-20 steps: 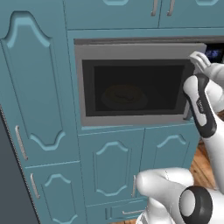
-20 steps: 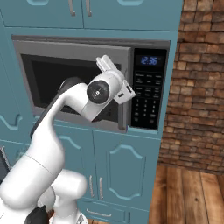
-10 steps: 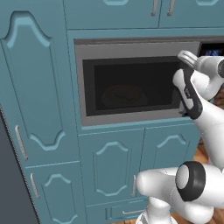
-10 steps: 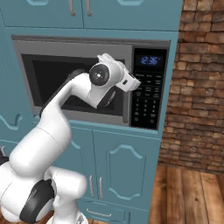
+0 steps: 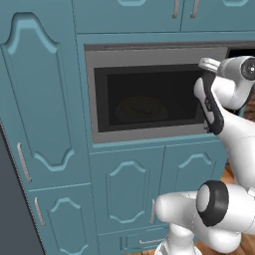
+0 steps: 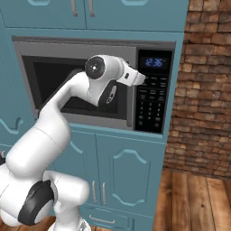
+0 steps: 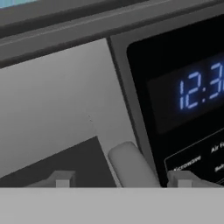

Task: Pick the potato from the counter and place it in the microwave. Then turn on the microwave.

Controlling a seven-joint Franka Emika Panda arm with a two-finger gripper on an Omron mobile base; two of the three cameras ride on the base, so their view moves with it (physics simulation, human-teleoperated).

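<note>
Gripper point(image 7: 120, 178) up close against the microwave point(image 5: 149, 94), at the top right corner of its shut door. Fingertips point(image 7: 61, 179) parted, one at each side of the upper end of the curved grey bar handle point(image 7: 131, 164), with the handle standing in the gap between them; contact with the handle not clear, and nothing clamped. Right tip set in front of the black keypad point(image 6: 152, 106), left tip in front of the dark glass. Blue digital display point(image 7: 201, 89) lit just above and to the right of the handle's end, reading 12:3 before running off the edge; small white button labels below it, too cropped to read fully. From the right base view, white hand point(image 6: 131, 76) reaching across the door's right edge toward the display point(image 6: 154, 62), forearm crossing the dark glass. From the left base view, wrist and hand point(image 5: 211, 64) bent in at the door's upper right. Faint rounded tan shape point(image 5: 141, 108) dimly seen through the glass inside the cavity, possibly the potato, too dim to be sure. Teal cabinet doors point(image 5: 134, 184) around and beneath, brick wall point(image 6: 203, 90) and wooden floor point(image 6: 198, 198) to the right
</note>
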